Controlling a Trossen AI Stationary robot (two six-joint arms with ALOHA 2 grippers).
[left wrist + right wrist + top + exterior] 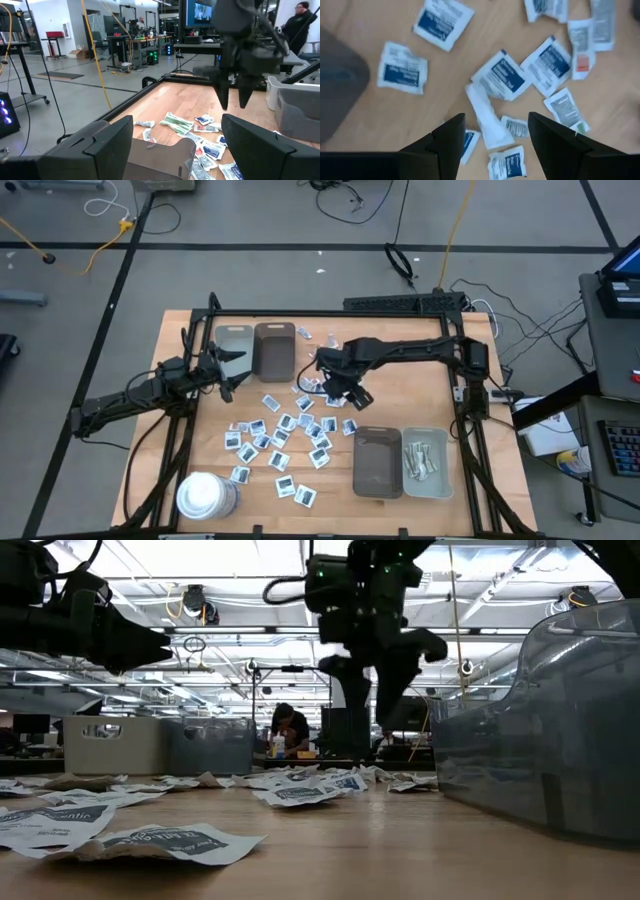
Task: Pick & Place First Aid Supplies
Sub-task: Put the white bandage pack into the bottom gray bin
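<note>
Right end effector above wrapped strip

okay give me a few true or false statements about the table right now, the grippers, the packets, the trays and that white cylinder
1. The right gripper hangs open above scattered packets. True.
2. The left gripper is shut on a packet. False: it is open and holds nothing.
3. The white cylinder stands at the table's near left corner. True.
4. The brown tray beside the grey tray is full of packets. False: it looks empty; the grey one holds pale strips.
</note>
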